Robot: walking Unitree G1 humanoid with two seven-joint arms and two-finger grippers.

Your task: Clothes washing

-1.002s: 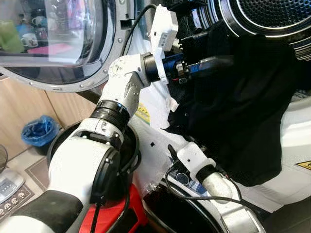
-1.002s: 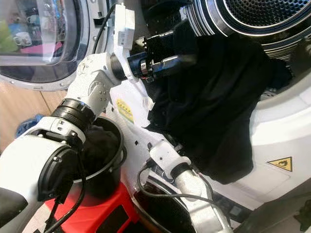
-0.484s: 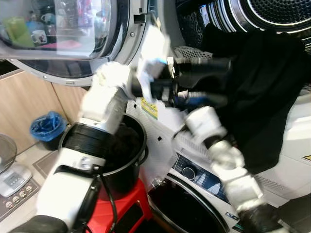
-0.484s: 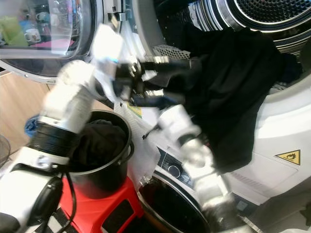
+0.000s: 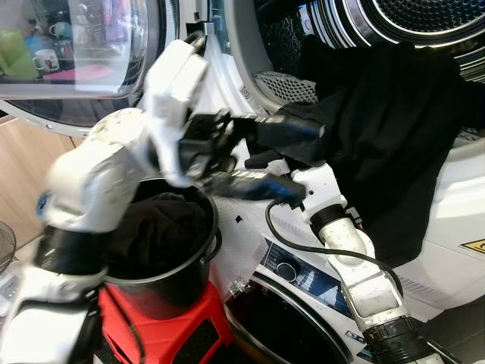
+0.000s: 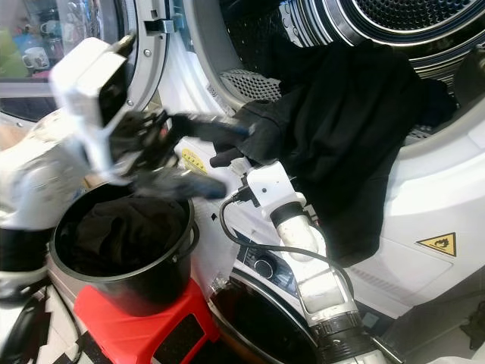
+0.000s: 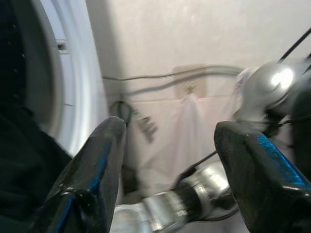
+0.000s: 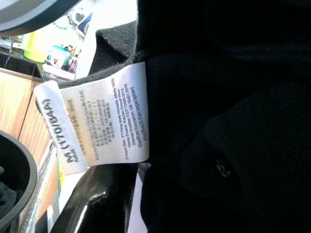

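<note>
Laundry corner — washer front (image 5: 470, 220), red stool (image 5: 163, 330)

Light was bright and even in the eye views. The left arm (image 5: 114, 174) was smeared by motion blur, while the right arm (image 5: 348, 250) stayed sharp. Glare lay on the door glass (image 5: 83, 45). The black garment (image 6: 356, 129) lost detail, perhaps underexposed. The label (image 8: 104, 116) was sharp, its small print hardly legible.
</note>
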